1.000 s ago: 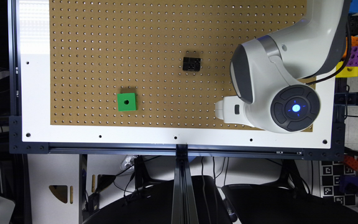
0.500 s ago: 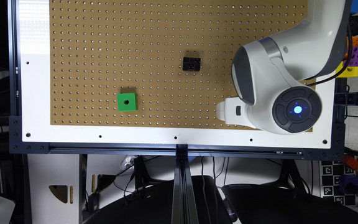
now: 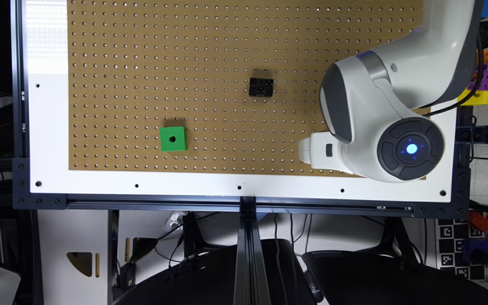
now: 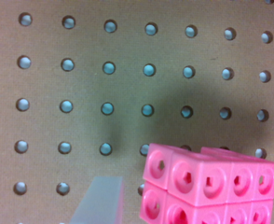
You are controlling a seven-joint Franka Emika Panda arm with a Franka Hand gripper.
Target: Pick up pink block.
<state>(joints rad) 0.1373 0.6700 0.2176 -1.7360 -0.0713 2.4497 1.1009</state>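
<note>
Since the picture one second ago the arm has drifted a touch toward the exterior view's right, while the two loose blocks on the board have stayed where they were.

The arm (image 3: 379,118) reaches in from the upper right of the exterior view and bends down over the lower right part of the pegboard (image 3: 210,51); its round joint cap with a lit blue dot faces the camera, and the white gripper (image 3: 311,152) juts out toward the exterior view's left, close to the board's lower edge.

In the wrist view the pink block (image 4: 211,186) sits at the lower right of the frame, a bright pink brick of joined cubes with round holes in its faces, close under the camera above the brown pegboard. A pale, blurred finger (image 4: 99,200) stands just beside it at the bottom of the frame, with a gap of board between them. The fingers are apart, not closed on the block.

Elsewhere in the exterior view, the black holed brick (image 3: 261,87) lies near the middle of the board, and the green cube (image 3: 173,139) with one hole lies well apart from it, lower and further left.
</note>
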